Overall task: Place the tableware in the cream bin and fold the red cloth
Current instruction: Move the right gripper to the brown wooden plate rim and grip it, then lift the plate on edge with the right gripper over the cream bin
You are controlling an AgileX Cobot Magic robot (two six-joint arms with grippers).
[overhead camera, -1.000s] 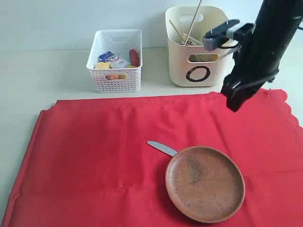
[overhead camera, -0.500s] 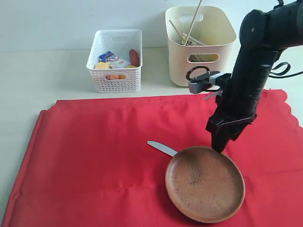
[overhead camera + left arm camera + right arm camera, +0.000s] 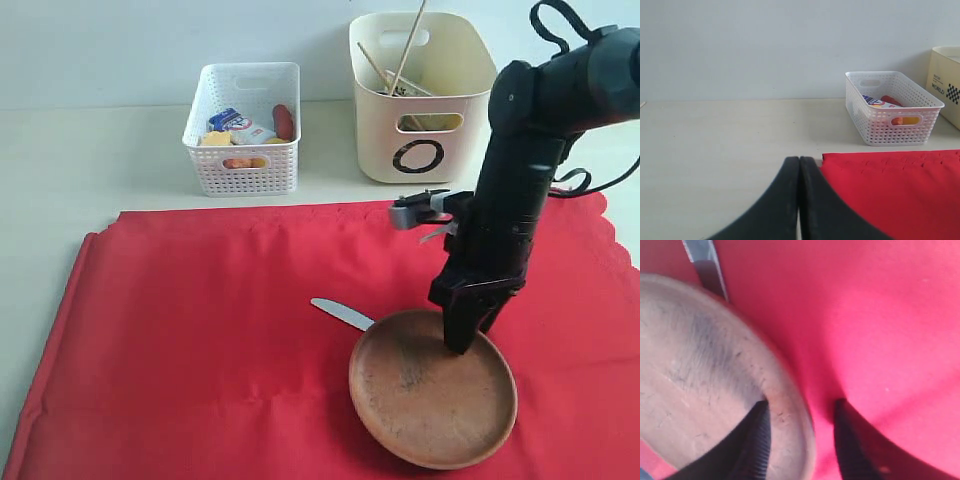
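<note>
Your worktop (image 3: 80, 160) carries one cloth (image 3: 200, 330), spread flat and red across its near half. It lies as it did a second ago.

Behind the cloth you have one cream bin (image 3: 400, 110) and, to its left, one white basket (image 3: 245, 165) with food packs in it. Neither has shifted.

Your right arm (image 3: 520, 170) is what has changed. A second ago it hung high in front of the bin; now it has come down over the cloth.

One brown plate (image 3: 400, 400) sits on the cloth's near right part, in the same spot as before. Your right claw (image 3: 465, 340) has reached the plate's far rim.

The exterior view hides how that claw stands. The right wrist view shows it: the claw is parted, one finger (image 3: 757, 440) is inside the plate (image 3: 690, 390), and the other is outside on the cloth (image 3: 880, 315). The rim runs between them, not yet pinched.

Your left claw (image 3: 799, 200) appears only in the left wrist view. It is closed on nothing, with its tips pressed together, well above the worktop at the cloth's corner.

One knife (image 3: 340, 313) lies on the cloth with its end under the plate's left rim, unmoved. The right wrist view also catches its blade (image 3: 705, 262).

Two chopsticks (image 3: 405, 45) stand leaning in the bin.
</note>
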